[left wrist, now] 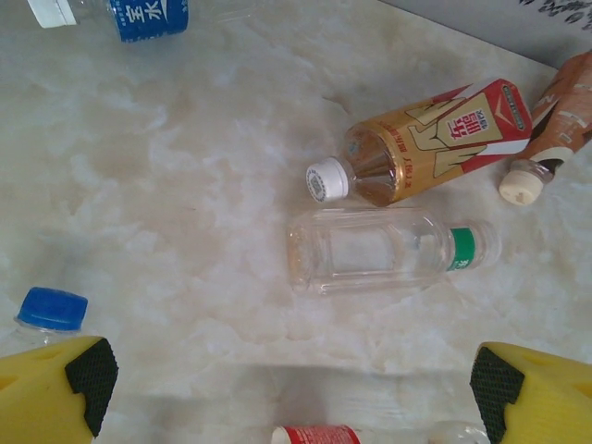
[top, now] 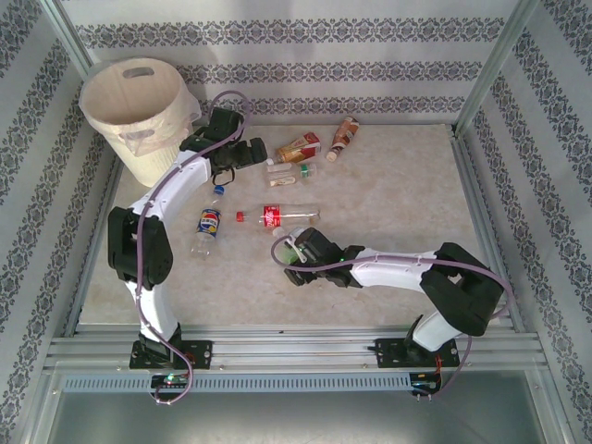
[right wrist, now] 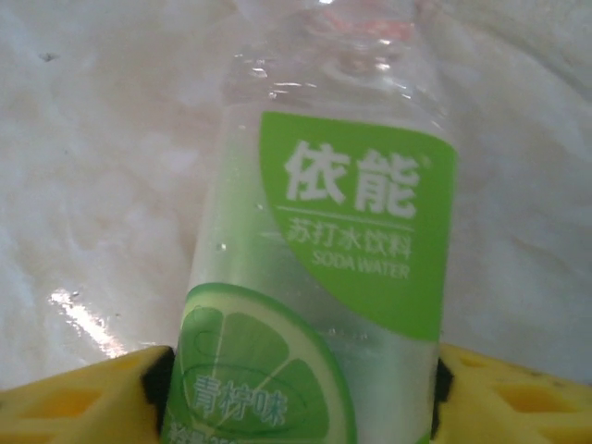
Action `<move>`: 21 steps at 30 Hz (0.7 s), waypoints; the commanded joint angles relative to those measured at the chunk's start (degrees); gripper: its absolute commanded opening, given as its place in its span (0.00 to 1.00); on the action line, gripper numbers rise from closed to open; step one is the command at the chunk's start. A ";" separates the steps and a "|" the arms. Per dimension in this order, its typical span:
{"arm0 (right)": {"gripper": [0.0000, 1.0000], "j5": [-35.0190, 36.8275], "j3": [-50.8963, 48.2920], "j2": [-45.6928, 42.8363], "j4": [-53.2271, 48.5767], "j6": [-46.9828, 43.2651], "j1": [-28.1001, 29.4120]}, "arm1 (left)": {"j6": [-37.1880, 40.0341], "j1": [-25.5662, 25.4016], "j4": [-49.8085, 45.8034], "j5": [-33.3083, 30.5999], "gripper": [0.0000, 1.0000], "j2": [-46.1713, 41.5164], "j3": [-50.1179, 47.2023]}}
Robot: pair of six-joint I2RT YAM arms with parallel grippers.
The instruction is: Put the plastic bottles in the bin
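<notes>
Reading the label in your right tool point(right wrist: 296, 402): the green-labelled bottle point(right wrist: 324, 259) says 依能, 苏打水饮料, SODA WATER, above a lime slice marked 青柠味. The tool's black pads point(right wrist: 159, 381) touch both sides of this clear plastic bottle, which lies on the marbled tabletop point(right wrist: 83, 185) near the middle. Your left tool point(left wrist: 291, 384) hangs wide open, holding nothing, over a smooth clear bottle with a green band point(left wrist: 388, 250) and a gold-and-red labelled bottle point(left wrist: 435, 139) with a ridged white cap. The cream round bin point(top: 153, 125) stands in the far left corner.
</notes>
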 commanded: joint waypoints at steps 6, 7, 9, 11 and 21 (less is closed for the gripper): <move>0.48 -2.22 0.37 -6.94 1.23 -0.49 -1.93 | 0.04 0.50 2.39 6.88 1.00 -9.13 -5.86; 0.46 -4.78 0.79 -8.21 1.54 -0.14 -3.20 | 0.11 0.56 2.92 8.35 1.00 -10.53 -7.14; 0.42 -10.07 1.20 -10.21 3.26 1.10 -6.29 | 0.00 0.82 4.52 11.74 1.00 -13.22 -9.73; 0.40 -15.39 1.89 -11.63 5.65 2.91 -10.08 | -0.69 1.21 6.90 15.50 1.00 -16.29 -12.42; 0.40 -30.13 10.70 -7.85 11.87 7.30 -20.27 | -7.64 0.29 14.99 32.13 1.00 -22.43 -17.60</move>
